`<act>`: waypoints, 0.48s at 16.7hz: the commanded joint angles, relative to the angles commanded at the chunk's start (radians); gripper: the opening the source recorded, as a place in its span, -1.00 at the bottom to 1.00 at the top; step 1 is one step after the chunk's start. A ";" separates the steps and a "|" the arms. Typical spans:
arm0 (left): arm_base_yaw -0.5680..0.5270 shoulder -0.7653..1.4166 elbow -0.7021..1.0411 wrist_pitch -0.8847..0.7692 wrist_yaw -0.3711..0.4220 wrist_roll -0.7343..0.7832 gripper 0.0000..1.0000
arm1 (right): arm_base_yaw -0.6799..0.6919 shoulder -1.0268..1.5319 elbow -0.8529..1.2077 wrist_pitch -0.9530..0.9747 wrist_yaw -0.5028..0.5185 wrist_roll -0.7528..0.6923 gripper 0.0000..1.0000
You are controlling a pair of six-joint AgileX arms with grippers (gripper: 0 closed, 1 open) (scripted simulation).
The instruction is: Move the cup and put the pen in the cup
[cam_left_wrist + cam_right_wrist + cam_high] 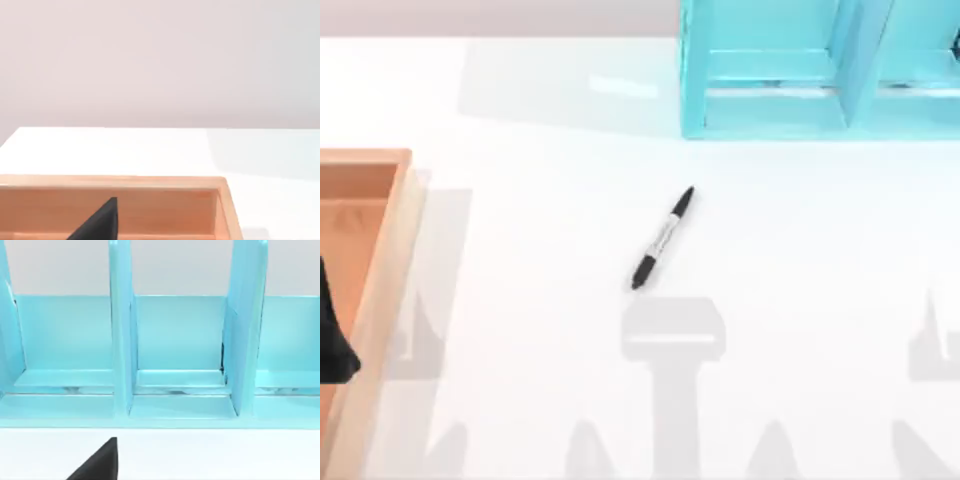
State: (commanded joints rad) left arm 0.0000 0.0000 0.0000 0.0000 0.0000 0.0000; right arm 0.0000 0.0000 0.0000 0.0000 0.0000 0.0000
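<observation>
The pen (663, 238) lies flat on the white table near the middle, slanted, with its black cap toward the turquoise shelf and its black end toward the front. Nothing touches it. The cup is out of view. A black part of my left gripper (332, 335) hangs over the wooden tray at the table's left edge, far from the pen; the left wrist view has the left gripper (100, 222) above the tray's inside. In the right wrist view a black part of my right gripper (100, 462) sits over the white table, facing the shelf.
A large turquoise shelf unit (770, 100) with upright dividers (122, 340) stands at the back right. A shallow wooden tray (390, 250) with a raised rim (150, 181) occupies the left edge. Grey arm shadows fall on the front of the table.
</observation>
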 joint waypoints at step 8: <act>0.026 0.225 0.220 -0.197 0.006 0.037 1.00 | 0.000 0.000 0.000 0.000 0.000 0.000 1.00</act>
State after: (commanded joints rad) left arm 0.0263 0.2248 0.2195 -0.1970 0.0061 0.0368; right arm 0.0000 0.0000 0.0000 0.0000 0.0000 0.0000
